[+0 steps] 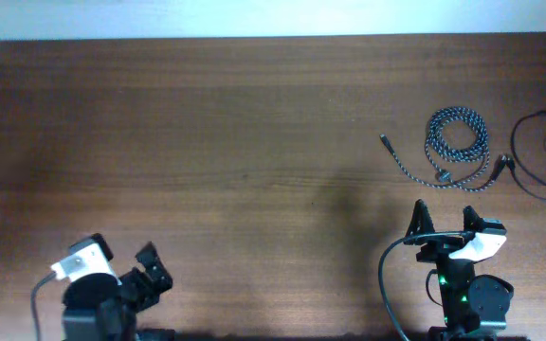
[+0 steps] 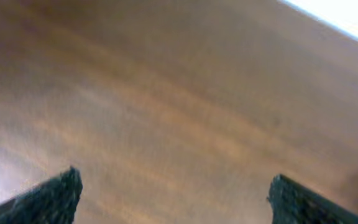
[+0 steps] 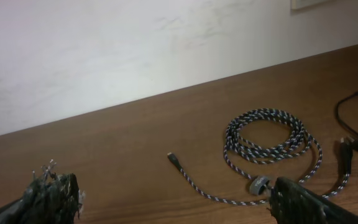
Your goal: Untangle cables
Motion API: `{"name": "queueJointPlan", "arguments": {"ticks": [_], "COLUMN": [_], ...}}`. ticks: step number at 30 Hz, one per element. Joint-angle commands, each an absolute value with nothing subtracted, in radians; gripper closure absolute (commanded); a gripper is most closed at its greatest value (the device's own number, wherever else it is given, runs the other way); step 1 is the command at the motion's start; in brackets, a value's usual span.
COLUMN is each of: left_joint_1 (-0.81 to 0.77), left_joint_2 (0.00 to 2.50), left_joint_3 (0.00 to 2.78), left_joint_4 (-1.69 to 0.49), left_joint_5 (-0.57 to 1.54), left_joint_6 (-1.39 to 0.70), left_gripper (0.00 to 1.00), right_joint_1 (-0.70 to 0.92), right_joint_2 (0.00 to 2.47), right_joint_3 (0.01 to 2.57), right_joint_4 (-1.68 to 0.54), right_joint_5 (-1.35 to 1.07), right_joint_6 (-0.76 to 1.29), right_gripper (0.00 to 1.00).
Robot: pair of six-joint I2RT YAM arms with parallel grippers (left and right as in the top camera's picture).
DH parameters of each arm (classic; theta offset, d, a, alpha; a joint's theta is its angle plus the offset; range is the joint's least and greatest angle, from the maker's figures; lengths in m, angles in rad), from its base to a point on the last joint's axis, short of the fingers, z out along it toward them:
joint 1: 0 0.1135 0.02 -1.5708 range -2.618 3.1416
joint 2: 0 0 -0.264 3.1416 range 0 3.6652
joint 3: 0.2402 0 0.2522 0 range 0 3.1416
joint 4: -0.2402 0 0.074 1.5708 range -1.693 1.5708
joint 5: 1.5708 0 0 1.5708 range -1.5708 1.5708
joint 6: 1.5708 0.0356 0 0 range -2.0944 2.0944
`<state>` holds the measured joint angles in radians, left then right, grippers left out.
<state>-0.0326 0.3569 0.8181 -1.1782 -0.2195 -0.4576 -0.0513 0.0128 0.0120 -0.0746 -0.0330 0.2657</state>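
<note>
Jaws both gape empty; speckled cord (image 1: 458, 135) lies coiled beside thin black cords (image 3: 345, 162).

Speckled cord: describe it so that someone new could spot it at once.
On the brown table, look to the robot's right side, toward the far edge. The speckled cord lies there in a loose coil, with one tail running left to a small plug. It is the only black-and-white braided one; the thin black cords to its right are plain.

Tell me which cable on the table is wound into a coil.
The speckled braided cord; the thin black cords beside it lie loose.
</note>
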Motion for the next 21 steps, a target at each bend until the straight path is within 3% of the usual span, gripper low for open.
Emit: {"name": "queueJointPlan", "arguments": {"ticks": [1, 7, 11, 14, 17, 21], "left_joint_1": [-0.036, 0.016, 0.015, 0.016, 0.016, 0.014], "left_joint_2": [0.199, 0.015, 0.006, 0.006, 0.006, 0.006], "left_joint_3": [0.586, 0.147, 0.108, 0.007, 0.009, 0.008], "left_joint_4": [-0.946, -0.554, -0.329, 0.023, -0.073, -0.078], "left_joint_5": [-0.205, -0.199, -0.172, -0.043, 0.068, 0.075], "left_joint_6": [-0.479, -0.476, -0.274, -0.081, 0.078, 0.099], "left_gripper": [0.01, 0.01, 0.01, 0.01, 0.01, 0.01], "right_joint_1": [-0.046, -0.046, -0.046, -0.046, -0.046, -0.046], "right_joint_2": [0.004, 0.004, 0.004, 0.004, 0.004, 0.004], "right_joint_3": [0.006, 0.006, 0.006, 0.006, 0.006, 0.006], "right_joint_4": [-0.079, -0.079, -0.079, -0.079, -0.079, -0.079], "right_joint_5": [-0.025, -0.025, -0.025, -0.025, -0.025, -0.025], "right_joint_6": [0.266, 0.266, 0.266, 0.266, 0.266, 0.266], "right_gripper": [0.01, 0.01, 0.01, 0.01, 0.01, 0.01]}}
